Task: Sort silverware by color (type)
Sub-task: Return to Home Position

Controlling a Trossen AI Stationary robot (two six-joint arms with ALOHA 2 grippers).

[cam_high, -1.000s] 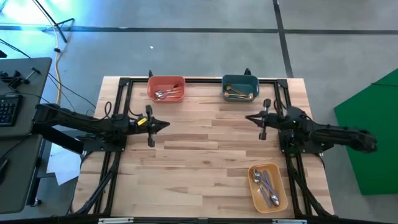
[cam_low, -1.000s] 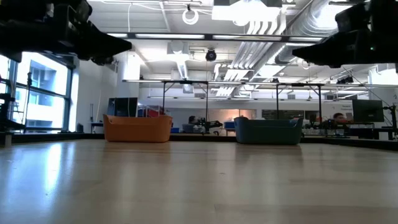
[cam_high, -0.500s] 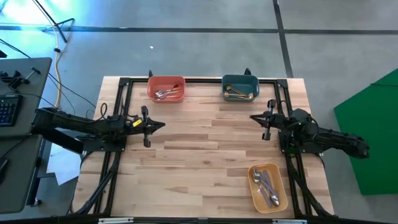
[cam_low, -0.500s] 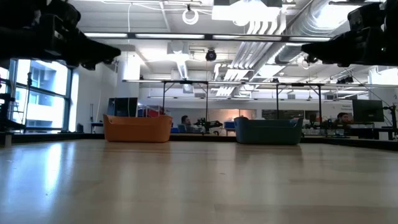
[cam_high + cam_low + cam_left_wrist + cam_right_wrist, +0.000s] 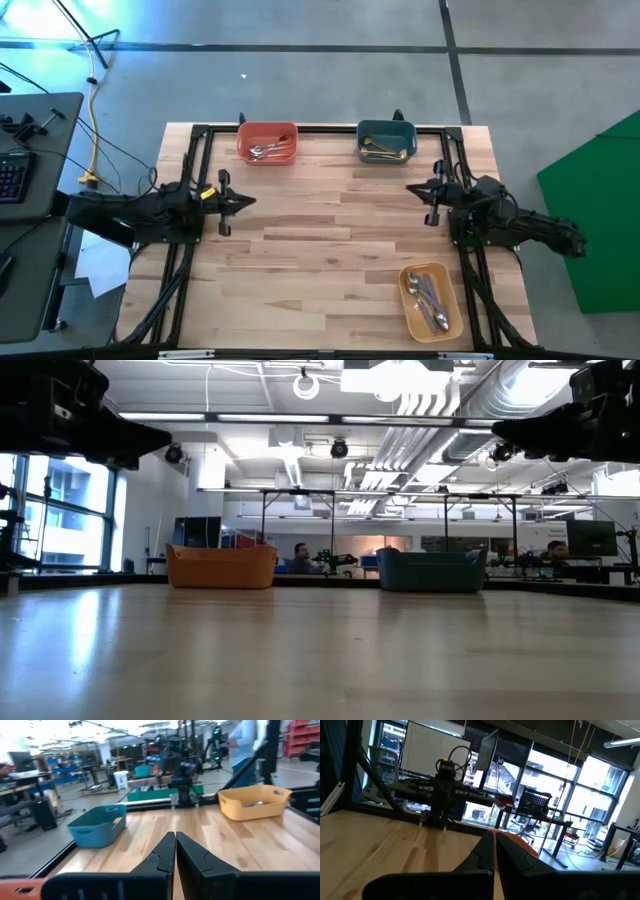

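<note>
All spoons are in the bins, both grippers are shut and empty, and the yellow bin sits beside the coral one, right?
No. The high view shows the teal bin beside the coral bin; the yellow bin sits apart, near the right arm. The rest holds: spoons in bins, left gripper and right gripper shut and empty.

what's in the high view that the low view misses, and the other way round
Only the high view shows the yellow bin on the right side of the table, and the spoons lying inside all three bins. Only the low view shows people in the background beyond the table. Both show the coral bin, the teal bin, and the left gripper and right gripper, shut, empty and held above the wood.
</note>
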